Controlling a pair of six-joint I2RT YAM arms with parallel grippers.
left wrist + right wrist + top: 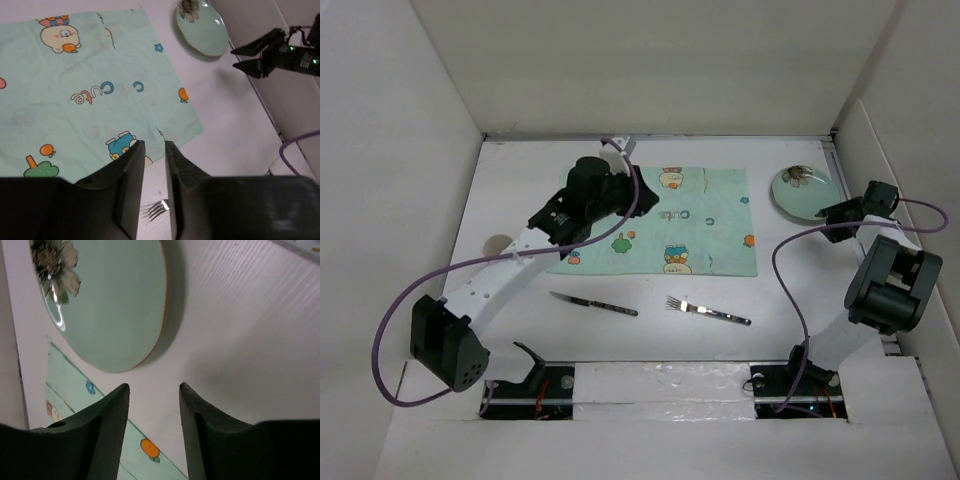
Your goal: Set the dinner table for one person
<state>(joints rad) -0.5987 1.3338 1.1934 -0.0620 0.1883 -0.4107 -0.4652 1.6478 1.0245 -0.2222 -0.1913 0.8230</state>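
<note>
The dinner table (790, 285) is a wide white surface. A mint-green cartoon placemat (690, 225) lies at its middle. A pale green plate (803, 190) with a flower print sits at the far right, off the mat. A knife (592, 303) and a fork (708, 311) lie in front of the mat. My left gripper (648, 202) hovers over the mat's left half, jaws a narrow gap apart and empty (154, 143). My right gripper (823, 215) is open and empty just near-right of the plate (110, 300), jaws wide apart (154, 386).
White walls (410, 150) close in the table on the left, back and right. Purple cables (390, 330) loop from both arms. A faint tan round mark (498, 243) shows left of the mat. The fork's tines (159, 210) show between my left fingers.
</note>
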